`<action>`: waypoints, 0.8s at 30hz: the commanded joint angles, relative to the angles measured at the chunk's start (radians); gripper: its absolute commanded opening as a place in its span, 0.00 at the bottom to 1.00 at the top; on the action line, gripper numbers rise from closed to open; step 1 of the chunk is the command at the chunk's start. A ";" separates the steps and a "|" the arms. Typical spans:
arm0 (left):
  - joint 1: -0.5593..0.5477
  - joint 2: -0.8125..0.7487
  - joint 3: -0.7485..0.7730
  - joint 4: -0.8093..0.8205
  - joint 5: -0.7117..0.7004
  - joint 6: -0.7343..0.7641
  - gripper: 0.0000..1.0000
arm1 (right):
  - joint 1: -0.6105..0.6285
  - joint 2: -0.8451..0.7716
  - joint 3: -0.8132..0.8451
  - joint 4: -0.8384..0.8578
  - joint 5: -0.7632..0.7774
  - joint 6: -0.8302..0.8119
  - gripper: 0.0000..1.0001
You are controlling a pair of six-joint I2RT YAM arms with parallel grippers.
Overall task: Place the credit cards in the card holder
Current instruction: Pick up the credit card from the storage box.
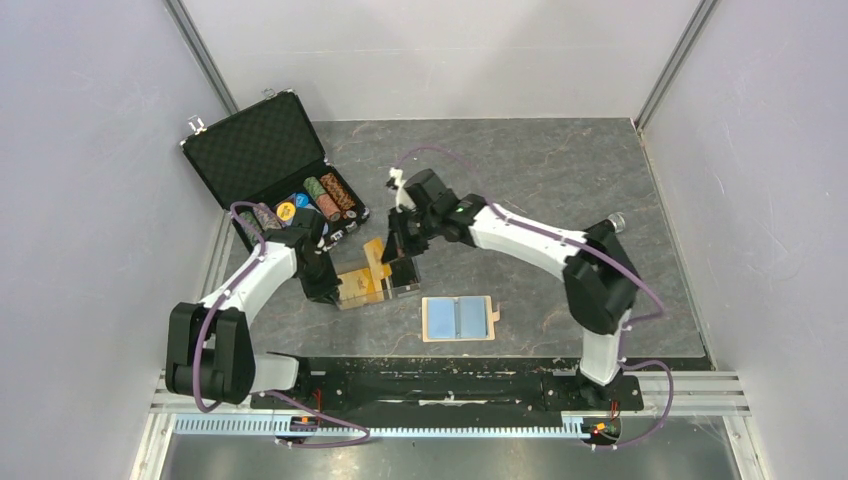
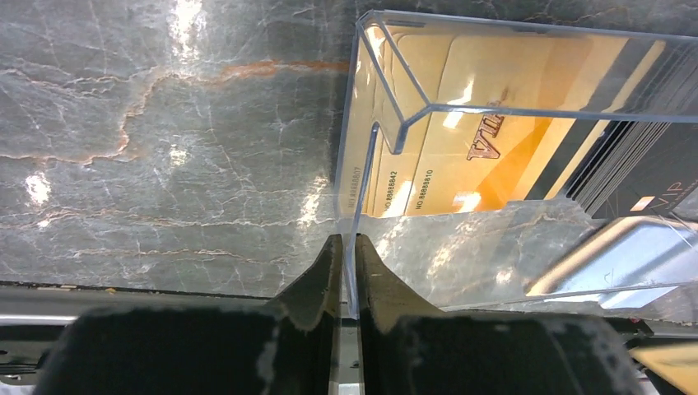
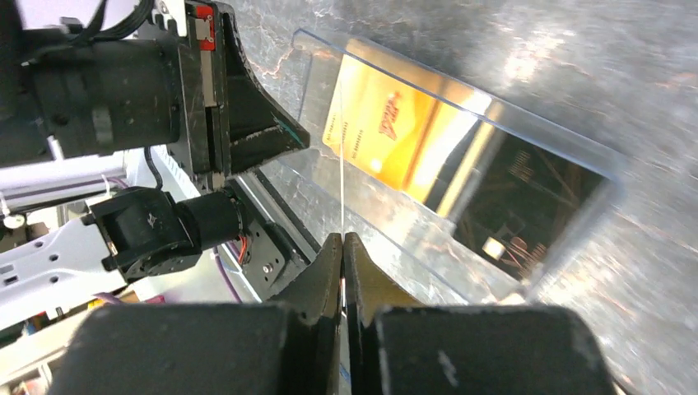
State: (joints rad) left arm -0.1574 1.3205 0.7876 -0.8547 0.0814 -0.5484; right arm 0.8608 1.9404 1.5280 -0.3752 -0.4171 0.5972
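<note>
The card holder (image 1: 458,318) lies open and flat near the table's front, its light blue pockets up, apart from both grippers. A clear plastic box (image 1: 378,287) stands to its left and holds orange-gold cards (image 2: 494,140) and black cards (image 2: 650,189). My left gripper (image 2: 346,243) is shut on the box's clear side wall (image 2: 350,164). My right gripper (image 3: 342,239) is shut on a thin card (image 3: 342,164), seen edge-on there. In the top view that card (image 1: 374,254) looks orange-gold and stands tilted above the box, with my right gripper (image 1: 400,250) over it.
An open black poker-chip case (image 1: 270,160) with chips stands at the back left, close behind my left arm. My left gripper's body (image 3: 239,107) shows in the right wrist view, right next to the box (image 3: 461,164). Grey walls enclose the table.
</note>
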 commanded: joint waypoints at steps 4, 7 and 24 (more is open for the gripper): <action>0.011 -0.059 0.057 -0.027 0.010 0.047 0.34 | -0.094 -0.225 -0.199 0.014 0.030 -0.052 0.00; 0.011 -0.111 0.088 -0.043 0.049 0.074 0.49 | -0.138 -0.312 -0.303 0.011 0.022 -0.068 0.00; -0.204 -0.278 -0.040 0.178 0.320 -0.140 0.50 | -0.275 -0.738 -0.797 0.047 -0.005 -0.004 0.00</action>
State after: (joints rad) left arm -0.2577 1.0508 0.7830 -0.8154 0.3466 -0.5617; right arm 0.5911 1.2491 0.7891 -0.3763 -0.3973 0.5545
